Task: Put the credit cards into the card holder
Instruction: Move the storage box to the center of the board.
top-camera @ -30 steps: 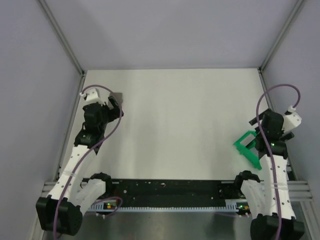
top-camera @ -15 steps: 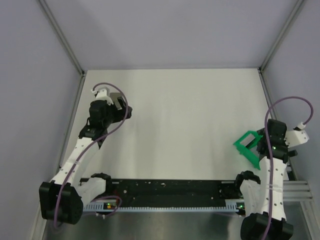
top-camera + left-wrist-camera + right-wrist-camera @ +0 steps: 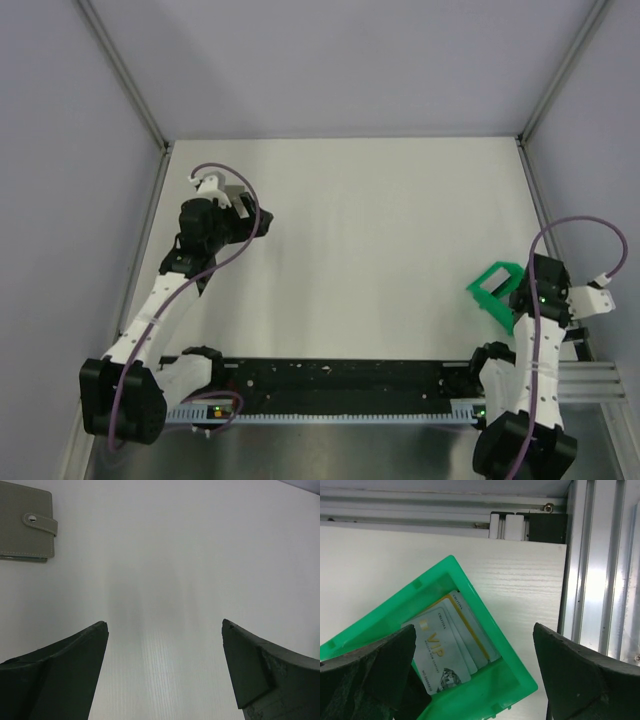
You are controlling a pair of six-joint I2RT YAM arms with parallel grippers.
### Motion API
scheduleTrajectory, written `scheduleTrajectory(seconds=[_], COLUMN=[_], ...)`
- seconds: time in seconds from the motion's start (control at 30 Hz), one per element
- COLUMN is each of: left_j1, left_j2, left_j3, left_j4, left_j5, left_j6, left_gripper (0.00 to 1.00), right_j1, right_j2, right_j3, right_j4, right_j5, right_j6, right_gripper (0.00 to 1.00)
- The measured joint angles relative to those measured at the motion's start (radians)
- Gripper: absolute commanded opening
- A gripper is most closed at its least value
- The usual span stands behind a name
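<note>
The card holder point(image 3: 25, 527) is a grey-green wallet shut with a snap strap. It lies flat at the far left of the table, and only a part of it point(image 3: 233, 190) shows behind the left wrist in the top view. My left gripper point(image 3: 164, 630) point(image 3: 252, 225) is open and empty over bare table, to the right of the holder. Several grey credit cards point(image 3: 445, 647), the front one marked VIP, lie stacked inside the green tray point(image 3: 512, 680) point(image 3: 492, 290). My right gripper point(image 3: 475, 627) point(image 3: 520, 300) is open above the tray's corner, holding nothing.
Aluminium frame rails point(image 3: 600, 580) run along the table's right edge, close beside the green tray. The enclosure walls and corner posts point(image 3: 150, 120) bound the white table point(image 3: 380, 230) at the back and on both sides.
My left gripper has swung right, off the card holder. My right arm has drawn back towards the near edge, and its wrist has turned over the green tray.
</note>
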Motion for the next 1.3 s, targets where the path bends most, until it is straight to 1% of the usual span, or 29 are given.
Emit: scheduleTrajectory(seconds=[0.17, 0.4, 0.53, 0.7, 0.97, 1.2, 1.3], left_j1=[0.000, 0.000, 0.000, 0.000, 0.000, 0.000, 0.000], left_j2=[0.000, 0.000, 0.000, 0.000, 0.000, 0.002, 0.011], left_j3=[0.000, -0.007, -0.012, -0.018, -0.023, -0.063, -0.068], left_j4=[0.000, 0.001, 0.002, 0.005, 0.017, 0.070, 0.076], left_j5=[0.006, 0.006, 0.008, 0.014, 0.034, 0.089, 0.101], left_j6=[0.004, 0.017, 0.025, 0.029, 0.033, 0.032, 0.032], left_gripper=[0.98, 0.98, 0.98, 0.98, 0.98, 0.98, 0.98], right_j1=[-0.005, -0.010, -0.010, -0.010, -0.010, -0.002, 0.031], right_j2=[0.066, 0.079, 0.079, 0.100, 0.303, 0.552, 0.647], right_j3=[-0.054, -0.121, -0.149, -0.166, -0.150, -0.008, 0.076], right_j4=[0.081, 0.323, 0.435, 0.551, 0.703, 0.755, 0.734], right_j5=[-0.070, -0.299, -0.423, -0.544, -0.715, -0.957, -0.999], right_j6=[-0.025, -0.272, -0.380, -0.471, -0.574, -0.623, -0.649], right_gripper=[0.99, 0.99, 0.99, 0.99, 0.99, 0.99, 0.99])
